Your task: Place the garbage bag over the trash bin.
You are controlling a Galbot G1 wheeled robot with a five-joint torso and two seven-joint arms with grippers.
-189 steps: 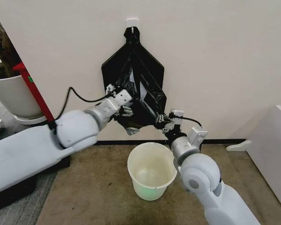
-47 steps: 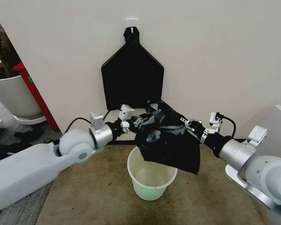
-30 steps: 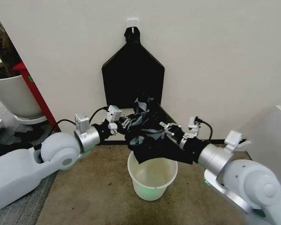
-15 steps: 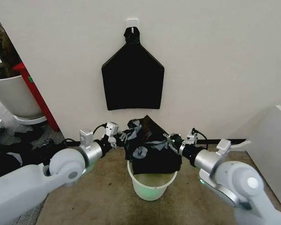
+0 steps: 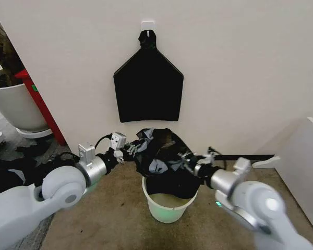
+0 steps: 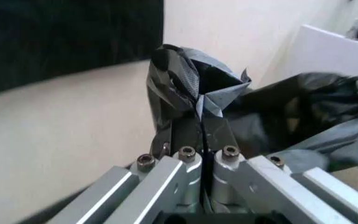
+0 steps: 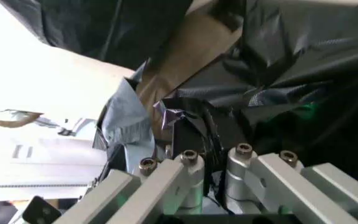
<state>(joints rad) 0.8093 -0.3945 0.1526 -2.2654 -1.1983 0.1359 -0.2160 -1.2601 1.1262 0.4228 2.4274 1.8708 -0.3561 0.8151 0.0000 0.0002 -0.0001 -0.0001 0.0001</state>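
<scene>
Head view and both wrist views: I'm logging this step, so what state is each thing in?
garbage bag: crumpled, held at both sides, bottom hanging into bin.
trash bin: upright, rim not wrapped.
left pincer: shut on bag edge.
right pincer: shut on bag edge.

**Count of things in view**

Two grippers are showing — left gripper [image 5: 129,151] and right gripper [image 5: 188,160]. One garbage bag [image 5: 164,156], one trash bin [image 5: 169,208], one flat bag bundle [image 5: 148,88] at upper centre, one plant pot [image 5: 13,107] at far left.

A brown carpeted floor [image 5: 104,219] carries the small round cream-white plastic trash bin [image 5: 169,207] near the wall.
</scene>
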